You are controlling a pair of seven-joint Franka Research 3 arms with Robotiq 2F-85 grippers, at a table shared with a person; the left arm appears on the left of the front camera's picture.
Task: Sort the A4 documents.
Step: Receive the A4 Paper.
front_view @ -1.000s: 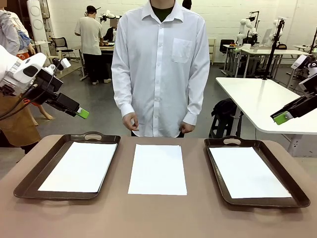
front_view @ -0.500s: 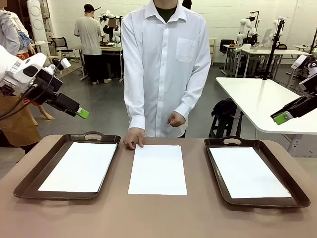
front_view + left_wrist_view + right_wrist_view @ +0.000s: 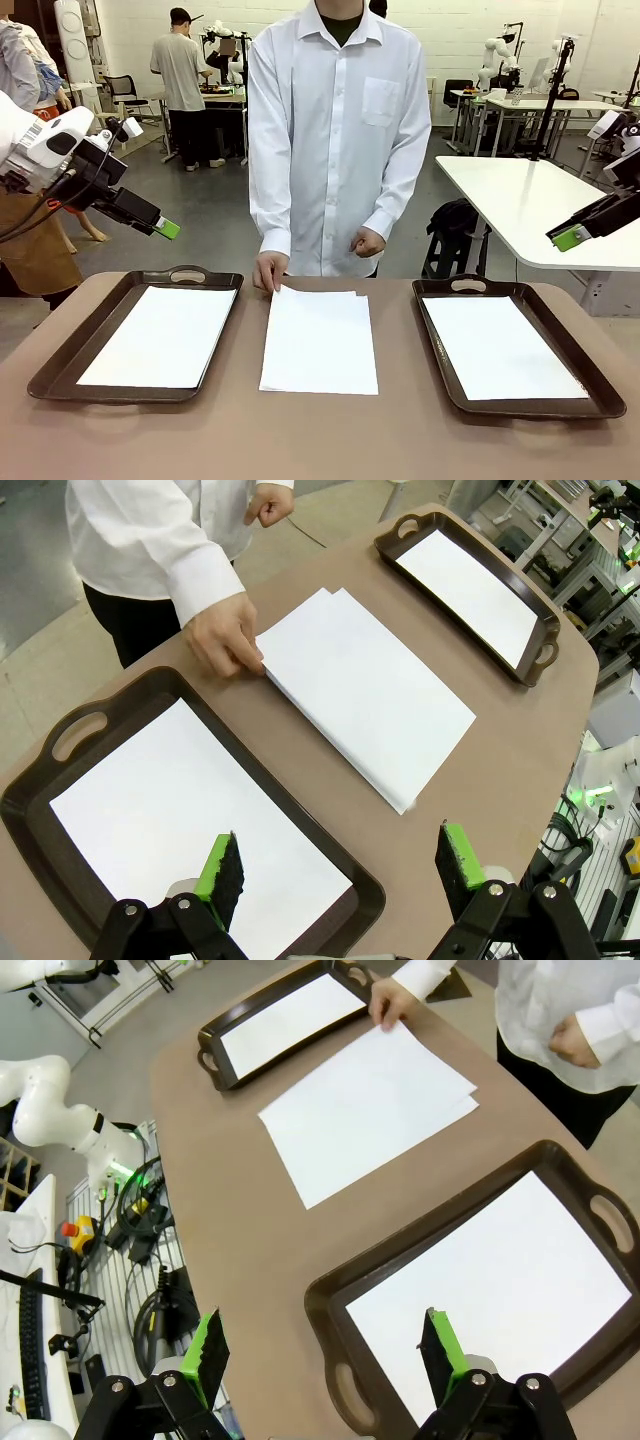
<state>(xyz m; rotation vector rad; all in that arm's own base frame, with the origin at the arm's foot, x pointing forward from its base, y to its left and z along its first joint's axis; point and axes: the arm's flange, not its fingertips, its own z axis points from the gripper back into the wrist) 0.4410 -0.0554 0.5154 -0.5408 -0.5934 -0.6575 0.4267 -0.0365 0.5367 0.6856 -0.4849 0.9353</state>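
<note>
White A4 documents (image 3: 318, 342) lie in a small stack mid-table, the top sheet slightly skewed; the stack (image 3: 365, 690) (image 3: 365, 1110) appears in both wrist views. A person's hand (image 3: 269, 272) (image 3: 225, 635) (image 3: 388, 1002) touches its far left corner. One white sheet (image 3: 162, 335) lies in the left brown tray (image 3: 60, 358), another (image 3: 498, 346) in the right brown tray (image 3: 585, 350). My left gripper (image 3: 165, 229) (image 3: 340, 865) hovers open, high above the left tray. My right gripper (image 3: 572, 238) (image 3: 325, 1345) hangs open, high beyond the right tray, holding nothing.
The person in a white shirt (image 3: 335, 130) stands at the table's far edge, the other hand (image 3: 368, 242) held as a fist at the waist. A white table (image 3: 540, 205) stands behind on the right. Bare brown tabletop (image 3: 320, 440) runs along the near edge.
The person's hand came down from the waist onto the stack's far left corner and nudged the top sheet askew. Both arms stayed still.
</note>
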